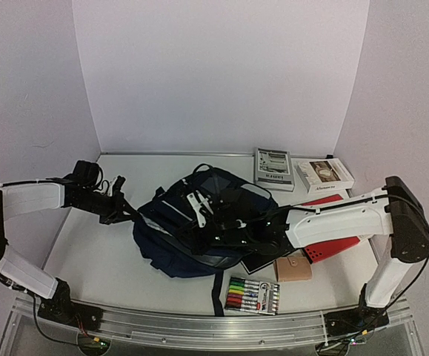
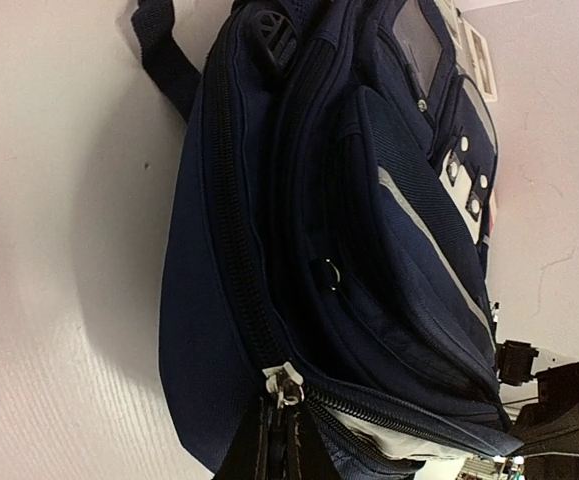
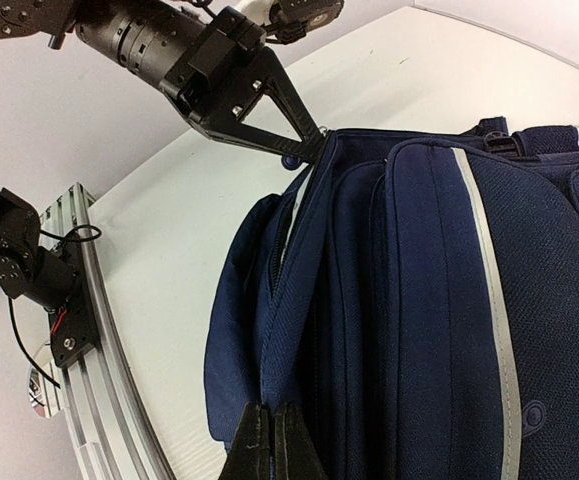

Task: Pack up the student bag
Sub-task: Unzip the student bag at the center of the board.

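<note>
The student bag [image 1: 177, 248] is a navy-blue backpack with grey stripes, lying on its side in the middle of the table. My left gripper [image 1: 130, 213] is at its left end, shut on the silver zipper pull [image 2: 287, 385] of the main zipper. Beyond the pull the zipper is parted and shows light lining [image 2: 389, 432]. My right gripper [image 1: 218, 226] reaches over the bag from the right. Its fingers [image 3: 291, 445] are shut on a fold of the bag's fabric edge [image 3: 294, 340] beside the opening. In the right wrist view the left gripper [image 3: 304, 152] shows at the bag's far end.
Two boxed items [image 1: 273, 169] [image 1: 324, 174] lie at the back right. A red flat item [image 1: 333, 245], a black notebook [image 1: 262, 262] and a tan wallet [image 1: 293, 268] lie by the bag's right side. A marker pack [image 1: 253, 295] sits near the front rail [image 1: 199, 326].
</note>
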Motion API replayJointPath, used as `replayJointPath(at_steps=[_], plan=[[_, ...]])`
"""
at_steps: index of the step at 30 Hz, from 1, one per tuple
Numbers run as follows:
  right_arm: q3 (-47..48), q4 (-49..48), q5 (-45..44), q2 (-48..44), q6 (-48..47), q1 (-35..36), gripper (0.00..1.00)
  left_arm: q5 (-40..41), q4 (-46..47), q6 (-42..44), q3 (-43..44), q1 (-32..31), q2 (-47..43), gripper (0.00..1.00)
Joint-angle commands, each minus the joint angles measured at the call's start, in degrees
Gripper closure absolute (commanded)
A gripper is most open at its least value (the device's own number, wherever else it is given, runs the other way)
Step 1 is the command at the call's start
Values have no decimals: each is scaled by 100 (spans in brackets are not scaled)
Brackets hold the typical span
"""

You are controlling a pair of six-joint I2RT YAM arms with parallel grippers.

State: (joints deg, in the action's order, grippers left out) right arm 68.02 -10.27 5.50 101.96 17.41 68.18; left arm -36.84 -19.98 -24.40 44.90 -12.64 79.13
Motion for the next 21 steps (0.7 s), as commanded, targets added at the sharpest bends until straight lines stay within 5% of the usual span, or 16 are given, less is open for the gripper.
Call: replayJointPath(at_steps=[1,6,12,21], plan=[[-140,169,206,-675,112,287,100,840,1352,150,202,495,222,100],[240,530,-916,-151,177,454,97,-208,1971,182,-256,482,-196,100],[1089,1009,-2514,640,44,802,80,-621,1876,220,-629,417,-722,100],[1835,1027,-2323,1179,-118,905,47,-531,1697,75,-933,330,-1316,100]])
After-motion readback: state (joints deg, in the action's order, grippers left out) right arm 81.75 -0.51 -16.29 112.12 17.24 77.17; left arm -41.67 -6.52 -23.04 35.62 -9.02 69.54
